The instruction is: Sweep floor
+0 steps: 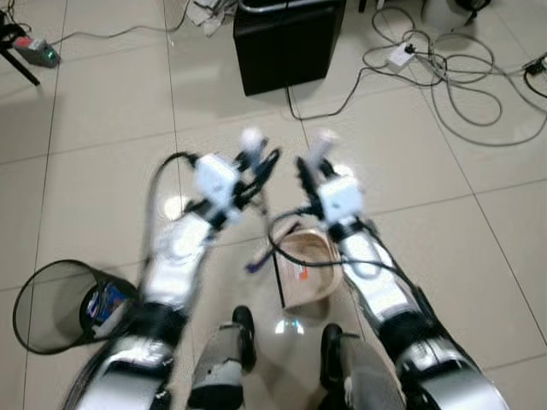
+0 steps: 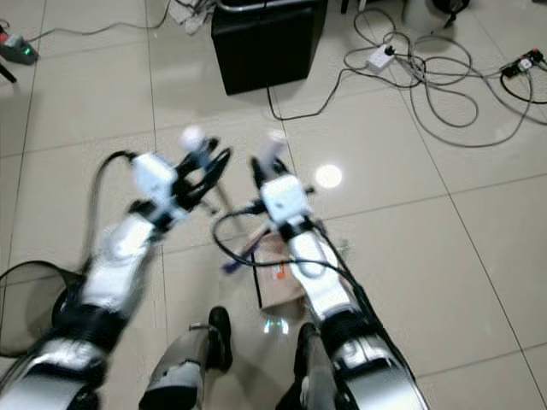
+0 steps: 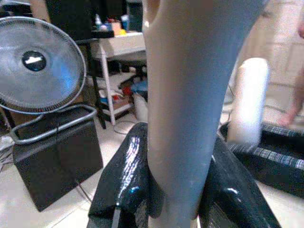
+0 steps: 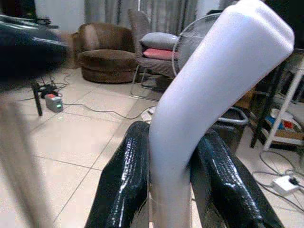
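a tan dustpan [image 1: 306,269] lies on the pale tiled floor [image 1: 102,120] before my feet, its white handle [image 4: 209,95] clenched in my right gripper [image 1: 309,167]. my left gripper [image 1: 256,162], raised alongside, clamps a white broom handle [image 3: 190,109]. a mesh bin [image 1: 51,306], black box [image 1: 286,43] and cables [image 1: 461,81] surround us.

**Open tile to the sides, clutter ahead and at the feet**

Ahead, a black box-shaped case [image 1: 286,43] blocks the way, with a tangle of grey cables and a white power strip [image 1: 444,73] spread over the pale tiled floor [image 1: 102,162] to its right. A black mesh wastebasket [image 1: 60,306] stands low on the left. A beige dustpan [image 1: 306,269] lies just before the feet. Bare tile lies open on both sides.
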